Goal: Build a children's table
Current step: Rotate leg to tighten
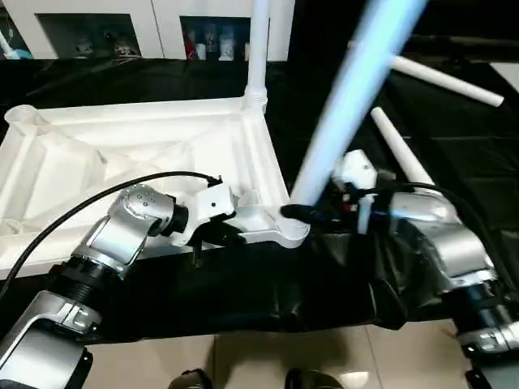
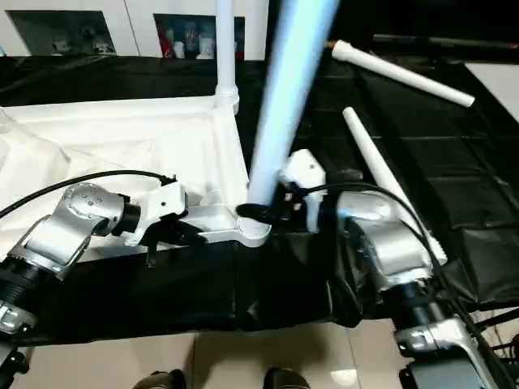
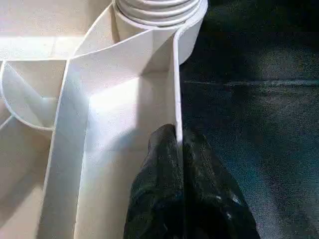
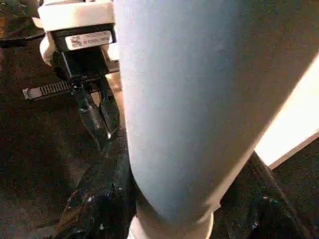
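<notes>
Holding the leg (image 1: pixel 349 97) clamped low in my right gripper (image 1: pixel 312 212), its long axis leaning toward upper right, foot at the near corner socket (image 1: pixel 284 231) of the tabletop (image 1: pixel 122 154), whose rim my left gripper (image 3: pixel 179 164) pinches.

The table top (image 1: pixel 162 154) lies underside up on the left of the work surface. One leg (image 1: pixel 259 49) stands in its far right corner socket. At the near right corner socket (image 1: pixel 285 232), a second leg (image 1: pixel 349 97) leans up toward the right. Two more legs (image 1: pixel 446 81) (image 1: pixel 401 150) lie to the right, one behind the other.
</notes>
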Tool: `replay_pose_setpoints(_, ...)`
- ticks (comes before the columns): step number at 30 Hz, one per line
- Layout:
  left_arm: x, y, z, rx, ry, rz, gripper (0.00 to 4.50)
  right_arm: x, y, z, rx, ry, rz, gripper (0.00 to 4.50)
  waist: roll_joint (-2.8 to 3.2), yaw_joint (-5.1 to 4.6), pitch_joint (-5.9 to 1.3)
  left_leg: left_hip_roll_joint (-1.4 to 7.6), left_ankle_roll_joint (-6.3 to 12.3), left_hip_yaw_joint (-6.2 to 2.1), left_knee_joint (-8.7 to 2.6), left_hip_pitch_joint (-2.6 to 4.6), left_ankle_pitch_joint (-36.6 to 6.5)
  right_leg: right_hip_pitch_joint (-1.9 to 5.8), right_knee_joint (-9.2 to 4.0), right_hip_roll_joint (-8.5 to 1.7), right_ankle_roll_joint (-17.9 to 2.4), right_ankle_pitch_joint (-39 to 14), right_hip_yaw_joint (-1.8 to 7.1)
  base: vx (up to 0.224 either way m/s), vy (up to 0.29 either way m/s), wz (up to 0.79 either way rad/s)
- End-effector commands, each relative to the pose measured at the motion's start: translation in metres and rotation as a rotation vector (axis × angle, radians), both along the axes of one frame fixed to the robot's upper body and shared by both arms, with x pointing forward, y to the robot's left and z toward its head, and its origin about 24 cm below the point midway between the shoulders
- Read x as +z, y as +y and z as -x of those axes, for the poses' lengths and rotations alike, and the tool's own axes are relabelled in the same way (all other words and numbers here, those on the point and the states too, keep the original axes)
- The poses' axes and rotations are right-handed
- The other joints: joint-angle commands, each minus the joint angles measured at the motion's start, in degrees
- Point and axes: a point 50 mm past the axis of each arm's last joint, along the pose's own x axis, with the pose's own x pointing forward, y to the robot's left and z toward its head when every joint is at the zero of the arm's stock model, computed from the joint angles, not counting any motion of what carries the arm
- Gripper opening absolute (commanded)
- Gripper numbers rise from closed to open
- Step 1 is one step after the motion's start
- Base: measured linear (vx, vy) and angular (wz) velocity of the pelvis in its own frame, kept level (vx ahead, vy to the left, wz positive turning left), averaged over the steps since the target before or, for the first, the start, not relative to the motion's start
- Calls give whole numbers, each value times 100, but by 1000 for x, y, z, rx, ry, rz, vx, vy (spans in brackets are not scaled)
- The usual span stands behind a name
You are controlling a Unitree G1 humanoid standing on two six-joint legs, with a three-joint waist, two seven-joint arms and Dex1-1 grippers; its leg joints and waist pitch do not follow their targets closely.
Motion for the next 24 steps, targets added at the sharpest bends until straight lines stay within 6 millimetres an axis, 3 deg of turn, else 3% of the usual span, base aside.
replay_pose_setpoints(1,9,-4,0,-59,-24,0,0,-97,-24,27,-116,408,288,184,109,-1,-186,304,78,-110,-458,13,-1623,142,-496,-378,-949,-1756,278,0,0,0)
replay_pose_setpoints(8,9,-3,-1,-55,-18,3,0,-102,-25,24,-158,396,291,184,122,-9,-160,313,-16,-138,-493,17,-1923,117,-528,-389,-889,-2060,285,0,0,0)
replay_pose_setpoints(10,9,-3,-1,-57,-18,3,0,-101,-23,24,-157,393,281,184,117,-9,-146,311,-43,-151,-503,36,-2098,100,-563,-400,-812,-2390,287,0,0,0)
replay_pose_setpoints(15,8,-2,-3,-38,-11,4,0,-100,-21,21,-183,361,266,184,128,-5,-155,318,-66,-150,-517,47,-2082,89,-571,-397,-808,-2337,292,0,0,0)
replay_pose_setpoints(17,6,-3,-5,-7,-8,9,0,-98,-20,15,-251,322,246,184,121,-11,-151,314,-69,-151,-524,37,-2071,95,-573,-396,-802,-2335,285,0,0,0)
replay_pose_setpoints(19,-2,-11,-11,86,-5,20,0,-98,-18,4,-456,270,204,184,129,-23,-136,297,-188,-180,-559,58,-2248,81,-621,-414,-649,-2846,262,0,0,0)
replay_pose_setpoints(21,-4,-15,-14,120,-8,22,0,-98,-16,2,-510,262,194,184,127,-28,-125,294,-241,-191,-576,73,-2298,69,-656,-419,-554,-3064,256,0,0,0)
replay_pose_setpoints(24,-8,-32,-24,234,-38,42,0,-100,-10,-2,-630,254,161,184,111,-31,-107,279,-184,-196,-583,108,-2494,15,-711,-403,-374,-3307,262,0,0,0)
